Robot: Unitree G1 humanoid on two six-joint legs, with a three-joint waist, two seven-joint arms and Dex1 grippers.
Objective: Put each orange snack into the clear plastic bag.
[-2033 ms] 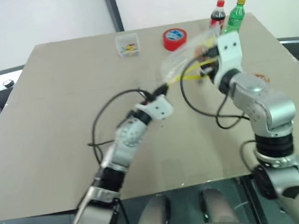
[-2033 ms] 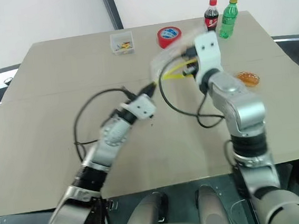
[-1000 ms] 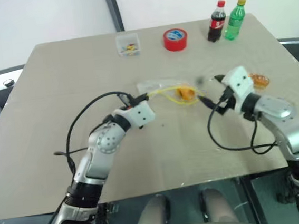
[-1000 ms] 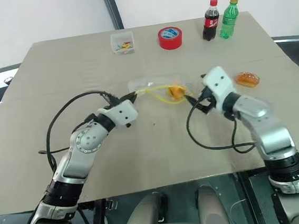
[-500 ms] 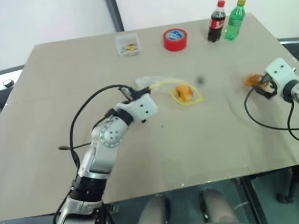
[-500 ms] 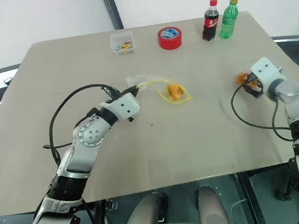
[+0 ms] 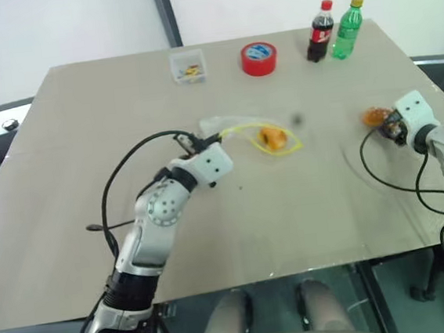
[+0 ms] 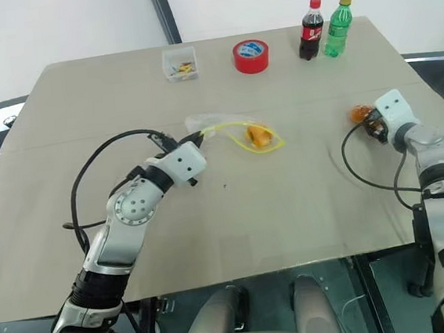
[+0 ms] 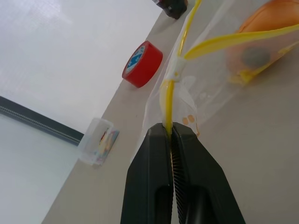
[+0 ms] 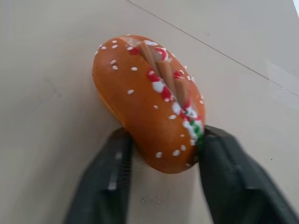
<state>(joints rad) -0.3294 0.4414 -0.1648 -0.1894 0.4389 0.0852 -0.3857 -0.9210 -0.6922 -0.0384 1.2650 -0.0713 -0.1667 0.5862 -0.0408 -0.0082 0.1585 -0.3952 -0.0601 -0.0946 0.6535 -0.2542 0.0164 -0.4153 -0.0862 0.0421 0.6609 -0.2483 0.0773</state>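
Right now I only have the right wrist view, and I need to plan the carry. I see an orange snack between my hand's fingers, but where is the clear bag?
Observer: The clear plastic bag lies mid-table, well to the left of your right hand and the second snack that it grips.
Operator: Is anything holding the bag?
Observer: Yes, the left hand is shut on its yellow seal strip.
Operator: And the other snack?
Observer: The first snack lies inside the bag, near its open mouth.
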